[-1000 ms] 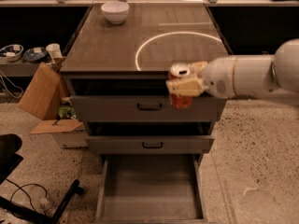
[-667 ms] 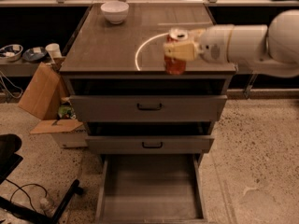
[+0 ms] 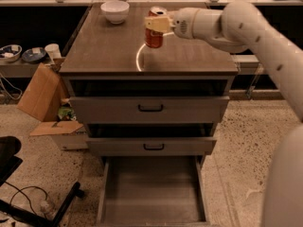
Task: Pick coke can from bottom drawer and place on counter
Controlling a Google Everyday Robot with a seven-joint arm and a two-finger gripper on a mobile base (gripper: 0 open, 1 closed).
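Note:
The coke can (image 3: 154, 38) is red with a silver top and is held upright just above the counter (image 3: 104, 51), near the left side of the thin white arc. My gripper (image 3: 157, 23) is shut on the can's upper part, with the white arm reaching in from the right. The bottom drawer (image 3: 152, 193) is pulled open at the foot of the cabinet and its flat grey floor is bare.
A white bowl (image 3: 115, 11) stands at the counter's back left. Two drawer fronts with black handles (image 3: 150, 109) face me. A cardboard box (image 3: 45, 98) leans at the left. A black chair base (image 3: 28, 202) and cables lie on the floor at lower left.
The gripper has carried the coke can up from in front of the top drawer, leftward and farther back over the counter.

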